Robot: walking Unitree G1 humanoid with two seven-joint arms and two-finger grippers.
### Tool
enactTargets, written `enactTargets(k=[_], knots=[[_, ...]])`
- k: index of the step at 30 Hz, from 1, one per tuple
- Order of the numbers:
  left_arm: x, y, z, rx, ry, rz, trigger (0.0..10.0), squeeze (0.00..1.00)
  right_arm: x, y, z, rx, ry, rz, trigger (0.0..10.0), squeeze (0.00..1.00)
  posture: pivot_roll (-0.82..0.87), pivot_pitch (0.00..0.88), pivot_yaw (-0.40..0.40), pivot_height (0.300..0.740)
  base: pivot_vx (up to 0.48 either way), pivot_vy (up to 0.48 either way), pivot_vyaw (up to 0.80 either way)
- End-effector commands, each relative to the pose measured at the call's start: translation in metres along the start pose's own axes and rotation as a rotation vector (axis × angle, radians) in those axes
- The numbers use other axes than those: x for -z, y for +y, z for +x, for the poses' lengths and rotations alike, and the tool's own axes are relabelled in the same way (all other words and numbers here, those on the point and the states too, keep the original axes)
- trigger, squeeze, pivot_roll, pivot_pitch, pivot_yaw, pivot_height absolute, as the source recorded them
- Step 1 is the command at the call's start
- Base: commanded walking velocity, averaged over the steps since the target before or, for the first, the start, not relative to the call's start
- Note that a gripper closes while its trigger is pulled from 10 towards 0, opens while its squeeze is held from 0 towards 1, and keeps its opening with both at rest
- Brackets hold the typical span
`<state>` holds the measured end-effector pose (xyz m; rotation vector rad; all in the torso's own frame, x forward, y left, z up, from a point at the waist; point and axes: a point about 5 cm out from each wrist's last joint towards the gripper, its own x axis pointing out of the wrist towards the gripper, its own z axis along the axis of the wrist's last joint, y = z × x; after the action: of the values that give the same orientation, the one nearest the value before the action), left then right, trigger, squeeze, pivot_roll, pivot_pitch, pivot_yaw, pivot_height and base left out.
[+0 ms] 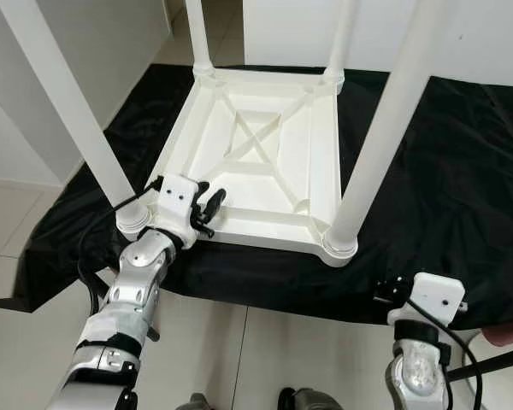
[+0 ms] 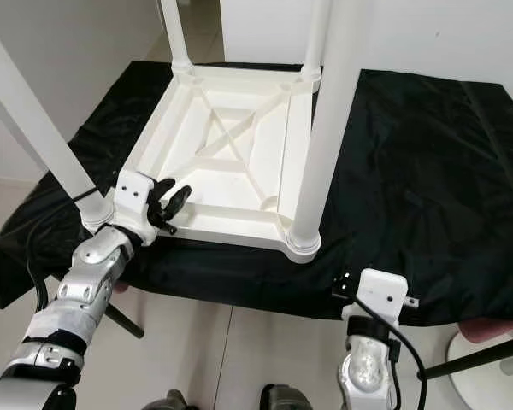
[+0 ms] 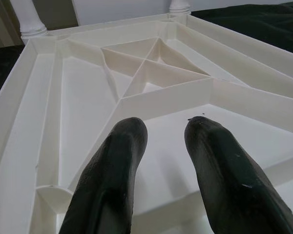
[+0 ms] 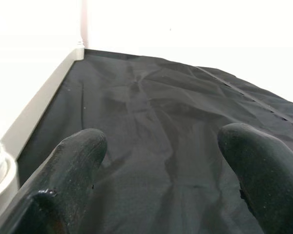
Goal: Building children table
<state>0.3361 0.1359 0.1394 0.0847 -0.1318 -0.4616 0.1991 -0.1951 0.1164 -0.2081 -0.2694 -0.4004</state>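
Observation:
A white plastic children's table (image 1: 256, 154) lies upside down on a black cloth (image 1: 445, 171), its ribbed underside facing up. Legs stand upright in its corners: the near left leg (image 1: 68, 94), the near right leg (image 1: 385, 120) and two far legs (image 1: 197, 34). My left gripper (image 1: 212, 205) reaches over the table's near rim beside the near left leg. Its fingers (image 3: 112, 165) are open a little above the underside, with nothing between them. My right gripper (image 4: 161, 146) hangs open over the cloth's near right edge, apart from the table.
The cloth covers a low surface with pale tiled floor (image 1: 265, 350) in front of it and white walls (image 1: 111, 51) to the left and behind. A black rod (image 1: 487, 363) and a white round base (image 2: 487, 376) stand at the lower right.

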Motion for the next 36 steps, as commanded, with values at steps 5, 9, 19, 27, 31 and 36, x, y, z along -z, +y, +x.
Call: enactTargets(k=[5, 9, 19, 27, 31, 36], knots=[[0.004, 0.002, -0.003, 0.0, 0.004, -0.009, 10.0, 0.0, 0.006, 0.0, -0.001, -0.001, 0.028, -0.006, 10.0, 0.0, -0.02, 0.027, 0.043, 0.74, 0.146, 0.0, 0.0], [0.003, 0.002, -0.003, -0.012, -0.001, -0.005, 10.0, 0.0, 0.006, 0.002, -0.001, -0.008, 0.027, -0.004, 10.0, 0.0, -0.02, 0.025, 0.04, 0.74, 0.123, 0.0, 0.0], [0.001, -0.002, -0.008, 0.051, -0.047, -0.036, 10.0, 0.0, 0.003, 0.003, -0.007, -0.054, 0.015, 0.031, 10.0, 1.0, -0.02, 0.025, 0.039, 0.74, 0.0, 0.0, 0.0], [-0.01, -0.008, -0.023, 0.23, -0.107, -0.039, 10.0, 0.0, -0.013, 0.004, -0.014, -0.258, -0.042, 0.044, 10.0, 0.41, -0.01, 0.024, 0.041, 0.74, 0.0, 0.0, 0.0], [-0.01, -0.01, -0.027, 0.275, -0.105, -0.003, 10.0, 0.0, -0.017, 0.007, -0.017, -0.334, -0.043, 0.058, 10.0, 0.0, -0.01, 0.024, 0.042, 0.74, 0.0, 0.0, 0.0], [-0.007, -0.016, -0.035, 0.38, -0.068, 0.021, 10.0, 0.0, -0.019, 0.007, -0.015, -0.393, -0.045, 0.045, 10.0, 0.0, -0.01, 0.024, 0.043, 0.74, 0.0, 0.0, 0.0]])
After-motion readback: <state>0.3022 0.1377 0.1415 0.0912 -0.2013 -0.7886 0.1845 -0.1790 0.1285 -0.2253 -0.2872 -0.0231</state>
